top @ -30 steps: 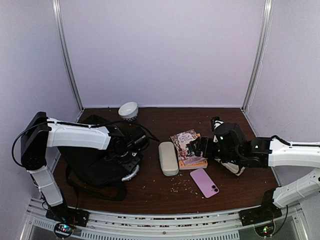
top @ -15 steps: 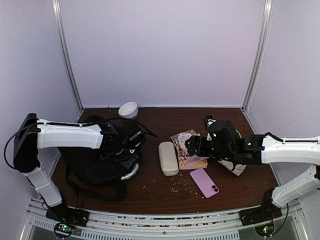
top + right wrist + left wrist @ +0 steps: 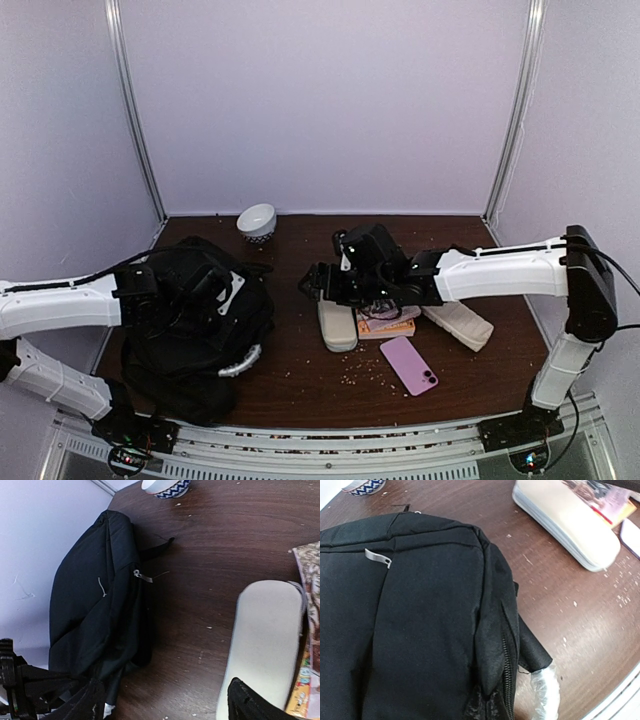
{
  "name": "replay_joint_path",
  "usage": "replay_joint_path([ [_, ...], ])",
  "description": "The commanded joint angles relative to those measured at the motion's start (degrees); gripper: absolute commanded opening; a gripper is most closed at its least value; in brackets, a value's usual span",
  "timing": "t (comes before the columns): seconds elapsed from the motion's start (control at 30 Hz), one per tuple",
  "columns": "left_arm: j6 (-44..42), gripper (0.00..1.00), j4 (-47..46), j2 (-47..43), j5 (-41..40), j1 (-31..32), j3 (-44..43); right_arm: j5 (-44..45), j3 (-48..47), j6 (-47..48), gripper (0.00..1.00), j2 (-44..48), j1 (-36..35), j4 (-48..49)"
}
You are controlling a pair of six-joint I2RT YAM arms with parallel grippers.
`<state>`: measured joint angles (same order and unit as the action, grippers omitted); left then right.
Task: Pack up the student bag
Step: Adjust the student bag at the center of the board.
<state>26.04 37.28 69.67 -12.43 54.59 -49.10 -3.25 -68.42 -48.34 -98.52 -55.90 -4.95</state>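
The student bag (image 3: 185, 335) is a black backpack lying at the left of the table, with its grey-white handle (image 3: 243, 360) toward the front. My left gripper (image 3: 203, 288) sits on top of it. In the left wrist view the bag (image 3: 420, 620) fills the left and middle of the frame, and a fold of fabric by the zipper (image 3: 507, 670) runs into my jaws at the bottom edge. My right gripper (image 3: 313, 283) hangs open over bare table between the bag (image 3: 95, 605) and a cream case (image 3: 265, 640). Its fingertips (image 3: 247, 702) are wide apart and empty.
A cream case (image 3: 337, 325), a picture book (image 3: 390, 322), a pink phone (image 3: 409, 364) and a second cream case (image 3: 460, 324) lie right of the middle. A patterned bowl (image 3: 257, 221) stands at the back. Crumbs dot the table. Walls close in on three sides.
My right arm swung left from over the book to the gap beside the bag, uncovering the second cream case. My left arm drew back to the left, and the bag bunched up and shifted with it.
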Motion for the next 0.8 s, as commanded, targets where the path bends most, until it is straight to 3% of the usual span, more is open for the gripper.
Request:
replay_joint_path([
  [0.0,1.1,0.00,-7.8,-4.6,4.0,2.0,2.4,-9.8,-6.1,-4.0,0.82,-6.4,-0.2,3.9],
  [0.37,3.1,0.00,-8.2,-6.1,3.0,4.8,5.5,-22.0,-18.9,-13.1,0.67,-21.4,-1.1,9.5],
  [0.47,3.4,0.00,-8.4,-6.6,2.7,5.2,5.8,-22.9,-22.5,-13.6,0.60,-24.1,-1.5,7.1],
  [0.6,3.4,0.00,-8.3,-7.1,2.2,5.3,5.9,-24.1,-23.3,-15.5,0.44,-25.5,-1.7,8.3],
  [0.77,4.8,0.00,-7.8,-6.7,1.6,5.3,5.3,-25.4,-23.8,-17.1,0.11,-26.0,-1.8,10.1],
])
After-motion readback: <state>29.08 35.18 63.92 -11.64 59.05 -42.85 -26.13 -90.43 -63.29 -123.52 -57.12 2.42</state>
